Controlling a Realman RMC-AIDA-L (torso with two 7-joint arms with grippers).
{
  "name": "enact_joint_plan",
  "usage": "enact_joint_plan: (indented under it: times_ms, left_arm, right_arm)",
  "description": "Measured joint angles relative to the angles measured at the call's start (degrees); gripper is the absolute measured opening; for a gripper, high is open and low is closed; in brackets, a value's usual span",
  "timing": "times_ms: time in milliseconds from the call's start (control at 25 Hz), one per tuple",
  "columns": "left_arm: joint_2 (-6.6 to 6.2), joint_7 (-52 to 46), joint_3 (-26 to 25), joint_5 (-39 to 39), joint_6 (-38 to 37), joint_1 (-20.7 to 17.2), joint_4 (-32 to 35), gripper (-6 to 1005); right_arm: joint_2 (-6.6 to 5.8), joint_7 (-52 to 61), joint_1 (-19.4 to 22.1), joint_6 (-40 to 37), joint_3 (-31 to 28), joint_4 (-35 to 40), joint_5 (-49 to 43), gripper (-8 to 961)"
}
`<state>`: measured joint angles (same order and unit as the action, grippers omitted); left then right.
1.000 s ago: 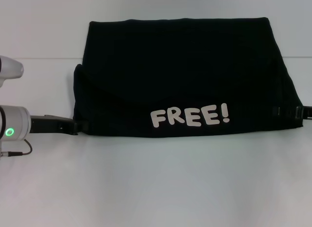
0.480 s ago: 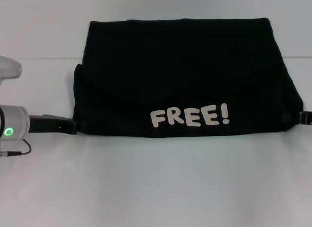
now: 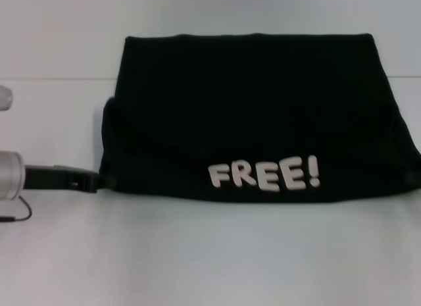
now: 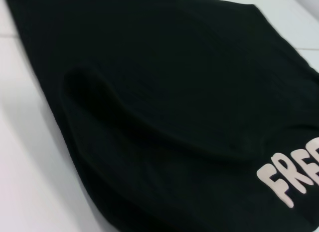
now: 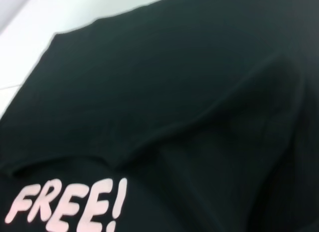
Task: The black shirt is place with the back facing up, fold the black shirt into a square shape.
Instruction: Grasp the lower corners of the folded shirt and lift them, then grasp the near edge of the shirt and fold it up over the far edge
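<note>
The black shirt (image 3: 250, 108) lies folded into a wide band on the white table (image 3: 210, 253), with the white letters "FREE!" (image 3: 263, 174) facing up near its front edge. My left gripper (image 3: 99, 181) sits low at the shirt's front left corner, touching its edge. My right gripper does not show in the head view. The left wrist view shows the shirt (image 4: 174, 92) close up with a soft ridge across it. The right wrist view shows the shirt (image 5: 174, 92) with a fold line and the letters (image 5: 65, 204).
Bare white table runs in front of the shirt and to its left (image 3: 52, 122). The shirt's right end reaches the right edge of the head view.
My right gripper has closed on the shirt's right corner and left the head view. My left gripper has slid slightly left. The shirt sits a little lower and to the right in the view.
</note>
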<state>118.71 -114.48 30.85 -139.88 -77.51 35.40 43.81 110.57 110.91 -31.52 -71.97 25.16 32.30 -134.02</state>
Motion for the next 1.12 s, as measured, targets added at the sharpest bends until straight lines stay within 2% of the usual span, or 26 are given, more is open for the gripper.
enact_joint_plan:
  times_ms: [400, 560, 720, 960, 1120]
  left_arm:
    - [-1.16, 0.8, -2.8, -0.4, -18.2, -3.9, 4.8, 3]
    - [-1.81, 2.1, -4.0, -0.6, -24.1, -5.5, 5.6, 3]
    - [-1.77, 3.5, -5.6, -0.7, -30.2, -7.0, 6.9, 3]
    - [-1.51, 4.0, -7.2, -0.9, -33.9, -7.8, 7.2, 3]
    - [-2.21, 3.6, -7.3, -0.6, -31.1, -4.3, 6.0, 3]
  right_arm:
    - [-1.70, -5.8, 10.0, -19.6, -4.1, 5.7, -0.2, 41]
    - [-2.01, -8.6, 13.7, -24.7, -4.4, 6.7, -0.3, 41]
    - [-2.33, -10.5, 16.6, -28.4, -4.4, 6.9, -1.2, 41]
    - [-2.41, -11.6, 18.2, -29.9, -5.2, 6.9, -2.0, 41]
    - [-2.52, -12.4, 15.7, -27.7, -8.8, 7.0, -1.9, 41]
